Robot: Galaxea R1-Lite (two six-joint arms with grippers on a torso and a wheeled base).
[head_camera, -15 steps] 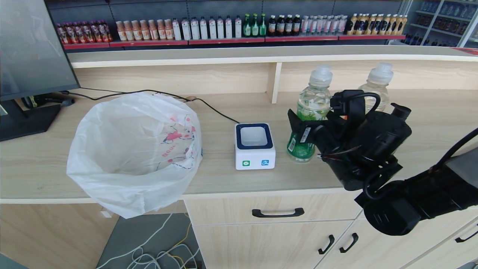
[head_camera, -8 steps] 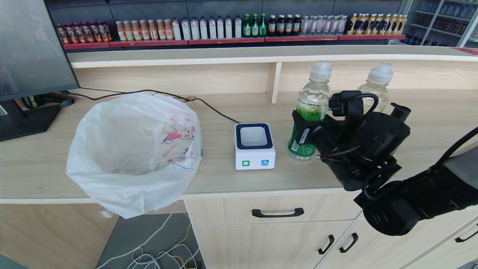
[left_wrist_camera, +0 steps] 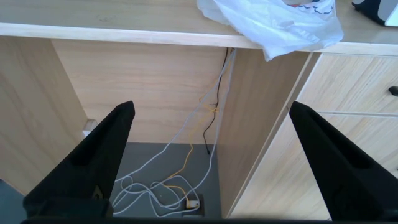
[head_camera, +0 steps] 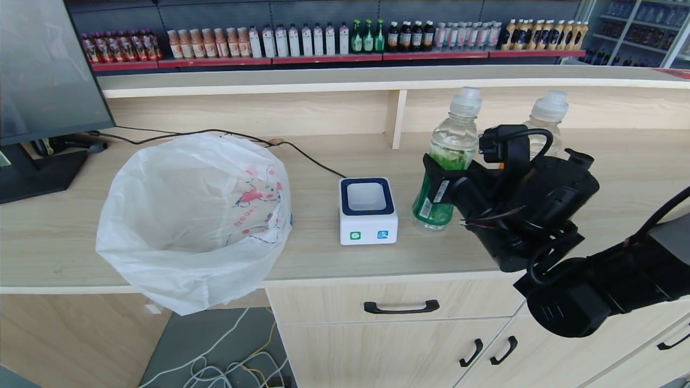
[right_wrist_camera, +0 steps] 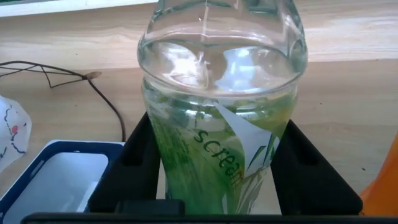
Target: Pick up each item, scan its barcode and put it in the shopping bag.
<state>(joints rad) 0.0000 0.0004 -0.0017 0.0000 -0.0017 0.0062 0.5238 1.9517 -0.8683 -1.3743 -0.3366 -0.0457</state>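
1. The right gripper (head_camera: 437, 186) is clamped on the green-label bottle (head_camera: 446, 161). One finger sits on each side of the label band, and the right wrist view confirms this, with the right gripper (right_wrist_camera: 224, 180) pressed against both flanks of the bottle (right_wrist_camera: 221, 124).
2. The bottle is at the right part of the counter (head_camera: 323, 258). Its long axis is close to vertical, cap up, with a slight lean. I cannot tell whether its base has left the counter.
3. The bottle stands directly ahead of the gripper palm, between the fingers. The grip is at mid-height, with the clear shoulder and cap above it.
4. Key relation: the scanner (head_camera: 368, 210) is just beside the bottle on its left, and its window faces up. The barcode (head_camera: 423, 208) is low on the label and faces near-left, not down. Judgement: the bottle must travel left and tip over so that the patch meets the window.
5. The shopping bag (head_camera: 194, 215) is open-mouthed and further left, beyond the scanner.
6. The right arm is the nearer one. The left gripper (left_wrist_camera: 214, 162) hangs with its fingers spread wide below counter level, holding nothing, above floor cables (left_wrist_camera: 168, 186).
7. A second bottle (head_camera: 545, 116) stands on the far right, behind the right arm, apart from the first.
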